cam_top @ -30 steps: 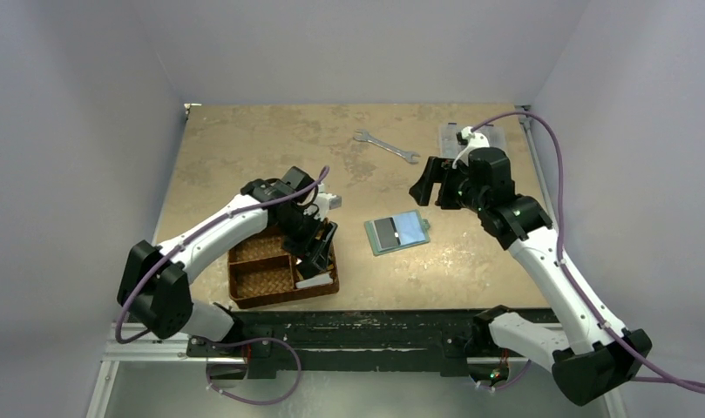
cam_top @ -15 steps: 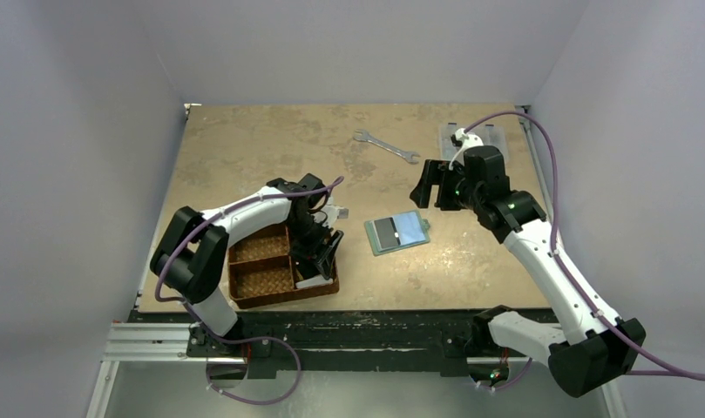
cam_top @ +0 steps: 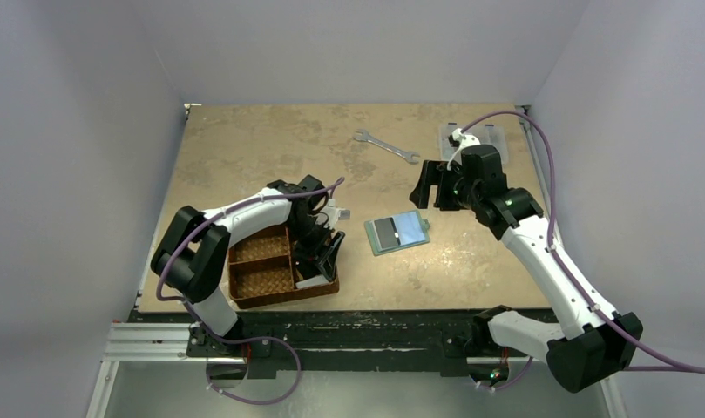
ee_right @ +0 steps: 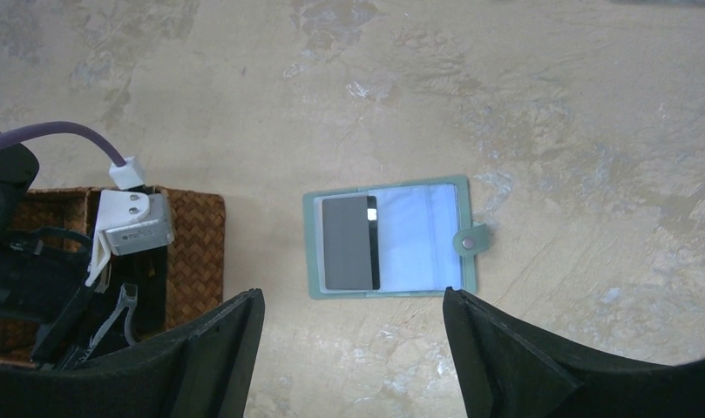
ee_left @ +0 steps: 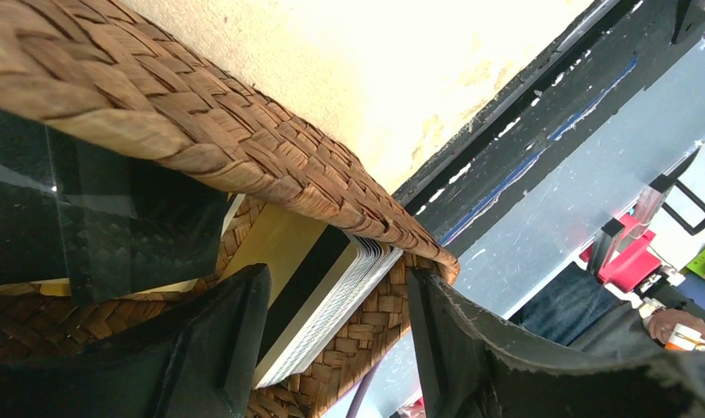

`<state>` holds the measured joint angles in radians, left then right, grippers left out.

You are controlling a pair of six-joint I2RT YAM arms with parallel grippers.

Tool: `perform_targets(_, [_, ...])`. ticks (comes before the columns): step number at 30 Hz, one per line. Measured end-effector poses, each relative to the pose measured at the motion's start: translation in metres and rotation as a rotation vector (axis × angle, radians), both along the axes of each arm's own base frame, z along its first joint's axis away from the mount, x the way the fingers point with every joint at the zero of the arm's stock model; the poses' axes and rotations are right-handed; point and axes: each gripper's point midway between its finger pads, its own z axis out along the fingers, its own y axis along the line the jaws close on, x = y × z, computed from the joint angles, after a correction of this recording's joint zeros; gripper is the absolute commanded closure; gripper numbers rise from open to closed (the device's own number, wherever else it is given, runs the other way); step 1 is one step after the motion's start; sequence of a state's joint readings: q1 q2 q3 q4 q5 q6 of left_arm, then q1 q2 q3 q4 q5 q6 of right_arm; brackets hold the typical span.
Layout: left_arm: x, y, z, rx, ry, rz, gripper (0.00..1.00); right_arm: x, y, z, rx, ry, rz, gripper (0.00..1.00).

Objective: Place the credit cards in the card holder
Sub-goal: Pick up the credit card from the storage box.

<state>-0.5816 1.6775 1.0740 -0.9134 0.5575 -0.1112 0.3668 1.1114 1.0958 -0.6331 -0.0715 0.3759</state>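
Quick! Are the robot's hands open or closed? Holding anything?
Left hand: open, straddling the credit cards in the basket.
Right hand: open, holding nothing.

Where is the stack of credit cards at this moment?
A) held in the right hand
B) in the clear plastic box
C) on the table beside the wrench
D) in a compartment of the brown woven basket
D: the left wrist view shows the stack of credit cards leaning inside the brown woven basket, in front of the open left hand.
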Motion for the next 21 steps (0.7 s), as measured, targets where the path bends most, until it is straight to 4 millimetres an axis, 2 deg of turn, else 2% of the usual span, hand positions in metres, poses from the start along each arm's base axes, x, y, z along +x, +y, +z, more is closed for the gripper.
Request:
perform_targets(2, [-0.0019, -0.0005, -0.001, -0.006, 0.007, -0.001, 0.4, 0.0, 0.0001, -0.0007, -0.001, 0.003, 0.001, 0.17])
perform_targets(7, [-0.0057, -0.0019, -0.0021, -0.018, 0.031, 0.0, 0.57, -0.0005, 0.0002, -0.0011, -0.001, 0.005, 0.002, 0.17])
perform_targets(13, [-0.0049, -0.0019, -0.002, -0.022, 0.03, 0.002, 0.62, -0.0006, -0.0001, -0.0012, -0.001, 0.006, 0.001, 0.17])
perform_targets(21, [-0.0043, -0.0016, -0.0014, -0.023, 0.027, 0.003, 0.74, -0.0007, -0.0001, -0.0013, -0.001, 0.007, 0.001, 0.17])
